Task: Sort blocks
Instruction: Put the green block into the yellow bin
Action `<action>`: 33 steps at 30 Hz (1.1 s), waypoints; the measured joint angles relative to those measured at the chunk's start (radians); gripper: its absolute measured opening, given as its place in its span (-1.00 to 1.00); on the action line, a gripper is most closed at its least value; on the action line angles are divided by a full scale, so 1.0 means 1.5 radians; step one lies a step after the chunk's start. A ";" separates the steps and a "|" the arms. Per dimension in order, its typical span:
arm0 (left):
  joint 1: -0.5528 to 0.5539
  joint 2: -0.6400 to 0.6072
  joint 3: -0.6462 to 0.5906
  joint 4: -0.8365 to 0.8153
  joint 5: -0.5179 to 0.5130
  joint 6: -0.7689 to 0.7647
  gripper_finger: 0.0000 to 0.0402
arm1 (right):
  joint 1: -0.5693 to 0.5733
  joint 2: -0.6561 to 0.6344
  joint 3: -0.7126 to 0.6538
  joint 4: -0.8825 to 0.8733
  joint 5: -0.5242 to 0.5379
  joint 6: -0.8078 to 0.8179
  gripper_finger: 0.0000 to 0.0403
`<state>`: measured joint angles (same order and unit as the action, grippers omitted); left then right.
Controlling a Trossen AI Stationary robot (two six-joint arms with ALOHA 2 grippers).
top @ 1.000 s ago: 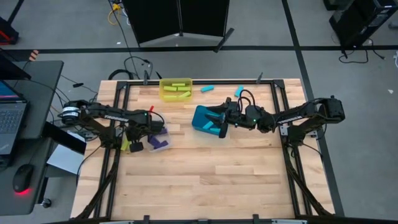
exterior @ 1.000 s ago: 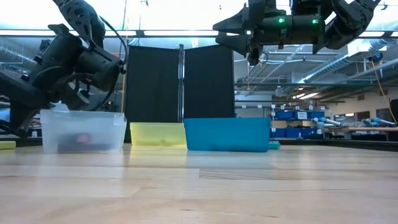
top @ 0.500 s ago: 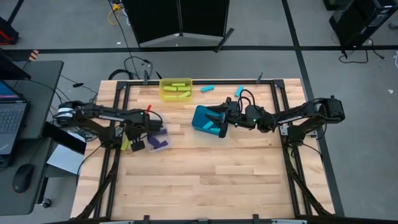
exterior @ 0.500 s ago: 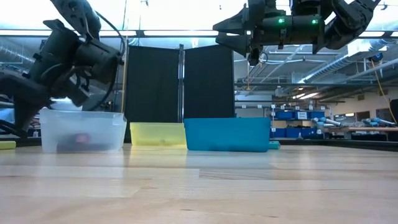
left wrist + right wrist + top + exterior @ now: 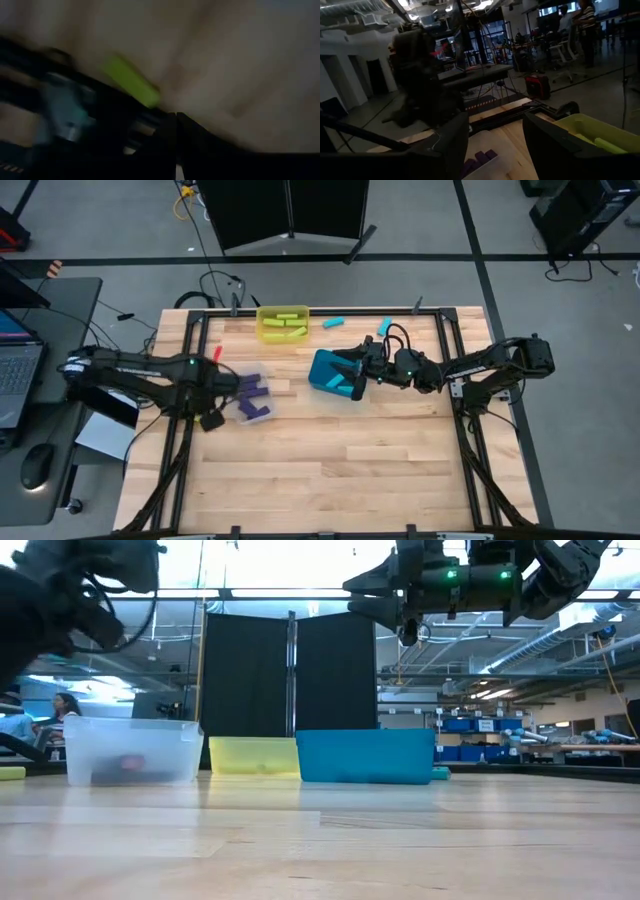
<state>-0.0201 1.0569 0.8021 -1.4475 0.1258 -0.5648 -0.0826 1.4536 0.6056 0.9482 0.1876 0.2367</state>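
Observation:
The clear bin holds purple blocks. Yellow-green blocks lie in the yellow bin, and cyan blocks lie in the teal bin. Two cyan blocks lie flat on the table near its far edge. My left gripper is to the left of the clear bin, shut and holding nothing. Its blurred wrist view shows a yellow-green block lying on the wood ahead of it. My right gripper hangs open above the teal bin, empty.
The three bins stand in the table's far half; in the low view they are the clear bin, the yellow bin and the teal bin. The near half is bare wood. A laptop and a mouse sit on a desk beyond the left edge.
My left arm has swung up and toward the table's left edge, away from the clear bin, rising almost out of the low view. Its gripper has shifted slightly toward the near-left. The right arm has kept still above the teal bin.

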 joint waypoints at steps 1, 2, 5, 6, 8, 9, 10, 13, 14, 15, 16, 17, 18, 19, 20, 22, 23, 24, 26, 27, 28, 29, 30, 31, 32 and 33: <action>-0.024 0.005 0.000 0.001 0.026 -0.005 -0.93 | 0.000 0.000 0.000 0.000 0.004 -0.001 -0.02; -0.047 0.013 0.000 0.002 0.051 -0.010 -0.93 | -0.001 0.000 0.000 0.000 0.008 -0.003 -0.02; -0.113 0.049 0.000 -0.015 0.106 -0.017 -0.93 | -0.004 0.000 0.000 0.000 0.019 -0.005 -0.02; -0.133 0.063 0.000 -0.027 0.122 -0.019 -0.93 | -0.005 0.000 0.000 0.000 0.020 -0.005 -0.02; -0.166 0.089 0.000 -0.041 0.154 -0.017 -0.93 | -0.007 0.000 0.000 0.000 0.021 -0.005 -0.02; -0.181 0.102 0.000 -0.042 0.169 -0.013 -0.93 | -0.007 0.000 0.000 0.000 0.022 -0.003 -0.02; -0.195 0.113 0.000 -0.042 0.182 -0.009 -0.93 | -0.007 0.000 0.000 0.000 0.022 -0.003 -0.02; -0.232 0.150 0.000 -0.037 0.221 0.007 -0.95 | -0.007 0.000 0.000 0.001 0.021 -0.003 -0.02; -0.243 0.161 -0.002 -0.031 0.234 0.010 -0.96 | -0.006 0.000 0.000 0.001 0.021 -0.003 -0.02; -0.253 0.173 -0.005 -0.023 0.247 0.016 -0.97 | -0.004 0.000 0.000 0.001 0.021 -0.002 -0.02; -0.263 0.185 -0.008 -0.016 0.260 0.023 -0.98 | -0.003 0.000 0.000 0.001 0.021 0.000 -0.02; -0.274 0.196 -0.012 -0.003 0.267 0.027 -0.98 | 0.000 0.000 0.000 0.001 0.022 0.000 -0.02; -0.284 0.208 -0.015 0.009 0.267 0.030 -0.98 | 0.002 0.000 0.000 0.001 0.021 0.000 -0.02; -0.294 0.219 -0.015 0.016 0.267 0.038 -0.98 | 0.005 0.000 0.000 0.001 0.021 0.000 -0.02; -0.306 0.230 -0.015 0.023 0.267 0.044 -0.98 | 0.008 0.000 0.000 0.001 0.021 0.000 -0.02; -0.331 0.248 -0.015 0.045 0.251 0.056 -0.98 | 0.014 0.000 0.000 0.000 0.021 0.000 -0.02; -0.345 0.256 -0.015 0.057 0.239 0.060 -0.98 | 0.016 0.000 0.000 0.001 0.021 0.000 -0.02; -0.360 0.262 -0.015 0.070 0.229 0.063 -0.99 | 0.019 0.000 0.000 0.001 0.021 0.000 -0.02; -0.384 0.282 -0.015 0.074 0.224 0.063 -0.99 | 0.023 0.000 0.000 0.001 0.021 0.000 -0.02; -0.390 0.297 -0.015 0.065 0.228 0.062 -0.99 | 0.024 0.000 0.000 0.001 0.021 -0.001 -0.02; -0.393 0.315 -0.015 0.053 0.235 0.061 -0.99 | 0.025 0.000 0.000 0.001 0.024 -0.001 -0.02; -0.393 0.332 -0.015 0.042 0.245 0.060 -0.99 | 0.026 0.000 0.000 0.000 0.031 -0.001 -0.02; -0.393 0.350 -0.015 0.028 0.248 0.061 -0.99 | 0.027 0.000 0.000 0.000 0.038 -0.003 -0.02; -0.393 0.368 -0.015 0.013 0.249 0.063 -0.99 | 0.027 0.000 0.000 0.001 0.042 -0.006 -0.02; -0.393 0.385 -0.015 0.002 0.251 0.073 -0.99 | 0.027 0.000 0.000 0.001 0.047 -0.009 -0.02; -0.394 0.403 -0.015 -0.003 0.251 0.090 -0.99 | 0.027 0.000 0.000 0.001 0.050 -0.013 -0.02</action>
<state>-0.6111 1.6613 0.7792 -1.4522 0.5021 -0.4302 -0.0418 1.4536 0.6056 0.9489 0.2623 0.2170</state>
